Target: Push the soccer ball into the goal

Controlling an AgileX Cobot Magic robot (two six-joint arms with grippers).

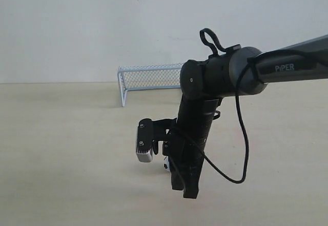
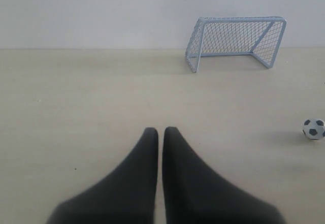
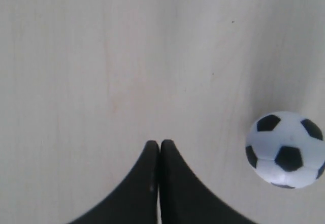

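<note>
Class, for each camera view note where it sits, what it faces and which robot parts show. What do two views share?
Exterior view: off the arms, facing the goal; right arm and downward right tool show.
Left wrist view: looks level across the table past the left tool.
Right wrist view: looks down past the right tool at the soccer ball.
Shared: goal in exterior and left wrist views.

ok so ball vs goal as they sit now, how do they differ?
The soccer ball is round, white with black patches; the goal is a pale box frame with mesh netting. The ball is far smaller than the goal's mouth. The goal stands at the far edge of the table, by the wall; the ball lies on open tabletop, well apart from it, near the right gripper. Both rest on that table.
</note>
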